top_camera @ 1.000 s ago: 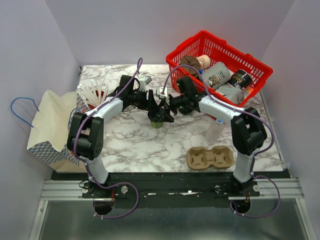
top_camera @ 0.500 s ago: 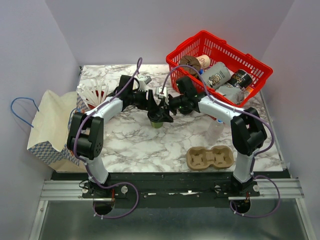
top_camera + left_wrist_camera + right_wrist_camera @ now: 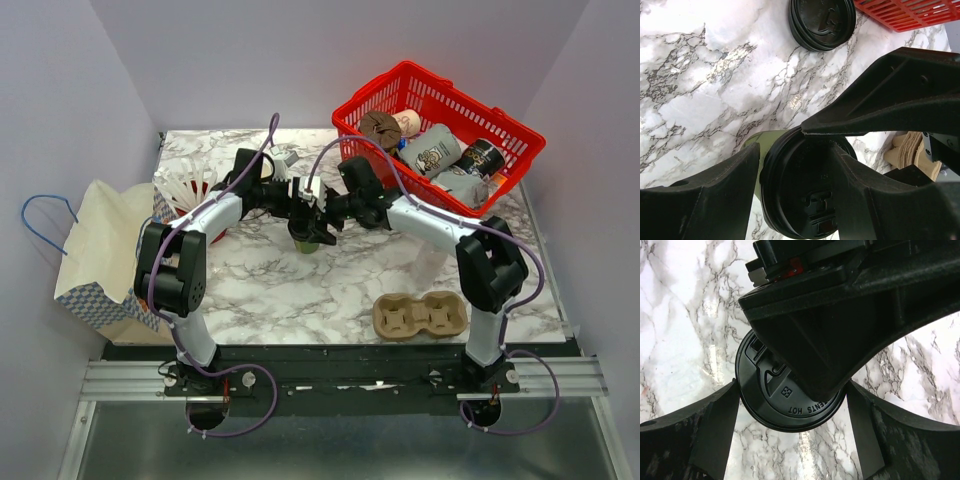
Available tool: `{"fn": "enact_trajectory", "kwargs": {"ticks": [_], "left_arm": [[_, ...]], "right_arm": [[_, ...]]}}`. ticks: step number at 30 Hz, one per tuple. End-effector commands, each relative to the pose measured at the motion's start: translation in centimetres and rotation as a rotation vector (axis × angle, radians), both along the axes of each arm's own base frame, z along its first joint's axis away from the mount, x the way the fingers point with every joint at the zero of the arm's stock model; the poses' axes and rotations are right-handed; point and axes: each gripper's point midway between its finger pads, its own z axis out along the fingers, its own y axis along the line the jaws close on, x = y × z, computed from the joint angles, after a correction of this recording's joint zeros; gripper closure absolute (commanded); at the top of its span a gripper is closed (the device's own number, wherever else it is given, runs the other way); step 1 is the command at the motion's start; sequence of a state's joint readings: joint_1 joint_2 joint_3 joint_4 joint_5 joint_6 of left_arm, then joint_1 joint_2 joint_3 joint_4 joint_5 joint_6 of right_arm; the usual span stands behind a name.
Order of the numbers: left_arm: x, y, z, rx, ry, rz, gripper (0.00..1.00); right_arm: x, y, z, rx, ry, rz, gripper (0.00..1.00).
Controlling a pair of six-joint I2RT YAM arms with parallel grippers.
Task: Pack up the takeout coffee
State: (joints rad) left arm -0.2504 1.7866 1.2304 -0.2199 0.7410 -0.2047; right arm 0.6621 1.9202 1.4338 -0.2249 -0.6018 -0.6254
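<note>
Olive-green cup [image 3: 754, 139] with its black lid [image 3: 800, 200] stands mid-worktop [image 3: 280, 290], left jaws part open around the lid's rim, right jaws wide open astride it and gripping nothing; best to squeeze lightly, hold it upright, and clear the right arm before lifting.

Red basket [image 3: 472, 103] beyond the right hand [image 3: 322, 212], carrier [image 3: 420, 315] nearer than it; bag [image 3: 100, 240] left of the left hand [image 3: 298, 205], lids [image 3: 822, 22] ahead.
</note>
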Motion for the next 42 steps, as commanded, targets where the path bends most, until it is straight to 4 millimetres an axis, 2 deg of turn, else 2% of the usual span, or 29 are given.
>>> {"fn": "enact_trajectory", "kwargs": {"ticks": [1, 2, 3, 8, 13, 15, 19, 20, 28, 30, 32, 33, 34, 36, 37, 39, 40, 42], "left_arm": [[-1.4, 0.4, -2.6, 0.052, 0.072, -0.034, 0.36], [-1.5, 0.4, -2.6, 0.057, 0.072, -0.037, 0.36], [-1.4, 0.5, -2.6, 0.060, 0.064, -0.042, 0.36], [-1.1, 1.0, -2.7, 0.073, 0.047, -0.051, 0.36], [-1.0, 1.2, -2.6, 0.077, 0.029, -0.071, 0.36], [-0.9, 0.8, -1.6, 0.048, 0.004, -0.087, 0.34], [-0.1, -0.3, 1.9, -0.032, -0.076, -0.108, 0.29], [0.0, -0.4, 2.5, -0.041, -0.080, -0.106, 0.02], [2.2, -0.1, 5.9, -0.009, -0.212, -0.077, 0.01], [2.2, 0.1, 6.6, 0.003, -0.236, -0.078, 0.01], [1.7, 0.4, 7.5, 0.021, -0.265, -0.090, 0.01], [1.3, 0.6, 7.9, 0.026, -0.277, -0.093, 0.01], [1.0, 0.8, 7.8, 0.042, -0.281, -0.087, 0.01], [0.1, 1.5, 8.9, 0.081, -0.346, -0.103, 0.01], [-0.1, 2.0, 8.8, 0.111, -0.356, -0.093, 0.01], [-1.1, 2.6, 9.6, 0.142, -0.380, -0.102, 0.01], [-1.5, 2.8, 10.2, 0.149, -0.388, -0.104, 0.01], [-2.7, 3.3, 10.9, 0.175, -0.399, -0.118, 0.01]], "right_arm": [[-1.3, -3.2, -5.8, -0.166, 0.090, -0.084, 0.11], [-1.5, -3.1, -5.2, -0.144, 0.107, -0.088, 0.09], [-1.7, -3.0, -4.6, -0.123, 0.115, -0.081, 0.00], [-3.4, -2.3, -0.5, -0.024, 0.116, -0.012, 0.00], [-3.3, -2.9, 0.5, -0.040, 0.156, -0.042, 0.00], [-3.0, -3.1, 1.5, -0.025, 0.153, -0.049, 0.00], [-2.8, -4.0, 3.7, 0.006, 0.140, -0.069, 0.00], [-2.8, -4.2, 4.2, 0.012, 0.143, -0.071, 0.00], [-2.5, -5.7, 6.1, 0.031, 0.140, -0.106, 0.00], [-2.6, -5.8, 7.0, 0.043, 0.133, -0.111, 0.00], [-2.6, -6.3, 7.7, 0.040, 0.143, -0.126, 0.00], [-2.4, -6.4, 9.3, 0.058, 0.124, -0.133, 0.00], [-2.2, -7.0, 9.9, 0.060, 0.125, -0.148, 0.00], [-1.7, -7.7, 11.5, 0.076, 0.106, -0.199, 0.00], [-1.4, -8.2, 13.1, 0.101, 0.070, -0.222, 0.00], [-0.8, -9.1, 14.4, 0.112, 0.047, -0.296, 0.00], [-0.9, -9.7, 15.7, 0.126, 0.029, -0.317, 0.00], [-1.3, -10.5, 16.4, 0.124, 0.029, -0.326, 0.00]]}}
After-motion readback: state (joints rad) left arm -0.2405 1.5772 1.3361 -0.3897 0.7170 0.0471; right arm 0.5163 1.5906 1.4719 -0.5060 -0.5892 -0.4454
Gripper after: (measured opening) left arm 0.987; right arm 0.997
